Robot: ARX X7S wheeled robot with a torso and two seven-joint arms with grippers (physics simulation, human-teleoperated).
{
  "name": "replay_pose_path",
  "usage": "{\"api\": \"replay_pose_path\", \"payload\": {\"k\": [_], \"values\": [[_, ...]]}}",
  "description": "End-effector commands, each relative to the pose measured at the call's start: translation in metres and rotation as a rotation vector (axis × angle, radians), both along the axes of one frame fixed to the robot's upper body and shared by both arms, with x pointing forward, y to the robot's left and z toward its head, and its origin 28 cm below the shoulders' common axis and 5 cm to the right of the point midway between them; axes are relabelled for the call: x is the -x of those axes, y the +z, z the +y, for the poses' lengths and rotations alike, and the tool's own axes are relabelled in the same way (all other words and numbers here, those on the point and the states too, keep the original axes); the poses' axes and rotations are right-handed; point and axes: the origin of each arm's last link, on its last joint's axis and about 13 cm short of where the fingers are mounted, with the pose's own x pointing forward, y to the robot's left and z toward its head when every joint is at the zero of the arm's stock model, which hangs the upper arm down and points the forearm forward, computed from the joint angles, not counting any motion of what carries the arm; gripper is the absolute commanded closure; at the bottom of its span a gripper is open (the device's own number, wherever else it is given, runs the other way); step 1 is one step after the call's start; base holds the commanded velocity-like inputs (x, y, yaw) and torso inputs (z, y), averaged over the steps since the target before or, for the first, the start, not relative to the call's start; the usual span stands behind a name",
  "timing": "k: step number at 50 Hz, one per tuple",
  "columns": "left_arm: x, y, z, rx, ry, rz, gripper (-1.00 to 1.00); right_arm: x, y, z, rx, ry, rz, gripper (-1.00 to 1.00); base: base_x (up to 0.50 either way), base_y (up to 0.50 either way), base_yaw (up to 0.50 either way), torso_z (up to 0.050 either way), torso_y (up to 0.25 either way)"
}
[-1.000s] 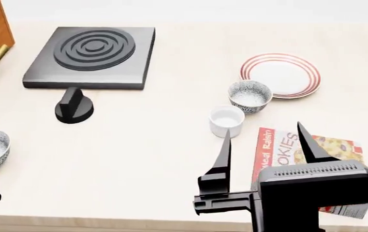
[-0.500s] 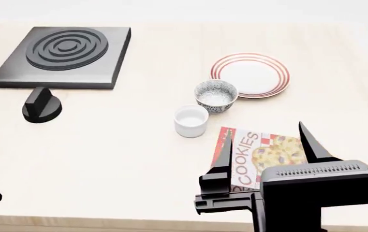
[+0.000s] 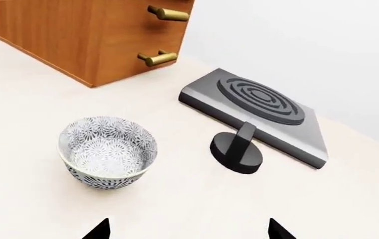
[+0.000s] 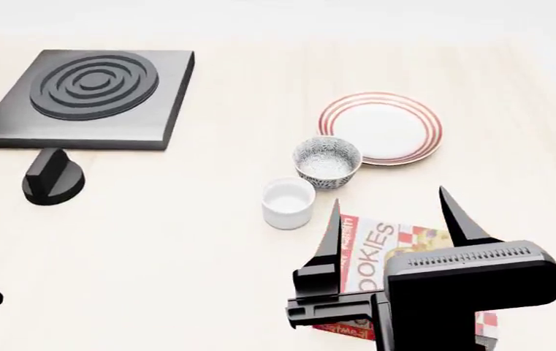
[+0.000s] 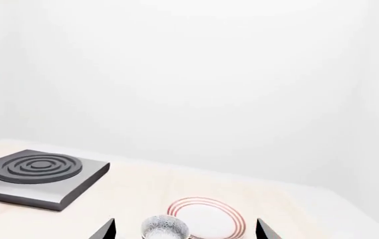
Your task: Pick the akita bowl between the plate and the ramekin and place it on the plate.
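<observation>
The speckled akita bowl [image 4: 326, 161] stands upright on the table between the red-ringed plate [image 4: 382, 128] behind it and the white ramekin [image 4: 288, 202] in front of it. My right gripper [image 4: 397, 217] hovers open nearer the robot than the ramekin, over a cookie box, with nothing between its fingers. Its wrist view shows the akita bowl [image 5: 165, 228] and the plate [image 5: 206, 224] ahead between the fingertips. The left gripper [image 3: 188, 230] is open over bare tabletop, close to a second, look-alike speckled bowl [image 3: 107, 151]. In the head view only a dark piece of the left arm shows at the left edge.
A black stove burner slab [image 4: 88, 96] lies at the back left with a black knob [image 4: 52, 178] in front of it. A cookie box [image 4: 400, 274] lies flat under the right gripper. A wooden drawer cabinet [image 3: 93, 35] stands beyond the second bowl.
The head view has shifted: bowl, ramekin and plate moved left in the picture, then slightly down. The right gripper stays open, still over the cookie box.
</observation>
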Motion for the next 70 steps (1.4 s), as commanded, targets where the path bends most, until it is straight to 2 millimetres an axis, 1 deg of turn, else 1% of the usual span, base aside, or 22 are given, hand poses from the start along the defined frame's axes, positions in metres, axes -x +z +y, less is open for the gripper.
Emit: {"api": "replay_pose_path", "payload": {"k": [1,21,61,70], "values": [[0.0007,0.0007,-0.0001,-0.001,0.0,-0.002,-1.0,0.0001,-0.0006,0.0003,0.005,0.006,0.004,-1.0,0.31,0.0,0.0,0.0,0.0],[0.0016,0.0012,-0.0004,-0.002,0.0,-0.003,-1.0,0.002,0.0021,0.0002,0.001,0.003,-0.001,-1.0,0.31,0.0,0.0,0.0,0.0],[0.0009,0.0002,0.0,-0.004,0.001,-0.004,-1.0,0.0015,0.0014,0.0003,-0.003,0.007,0.0,-1.0,0.31,0.0,0.0,0.0,0.0],[0.0007,0.0003,-0.0002,-0.001,0.002,-0.002,-1.0,-0.0012,-0.0027,-0.0003,-0.011,0.004,0.011,-1.0,0.31,0.0,0.0,0.0,0.0]]}}
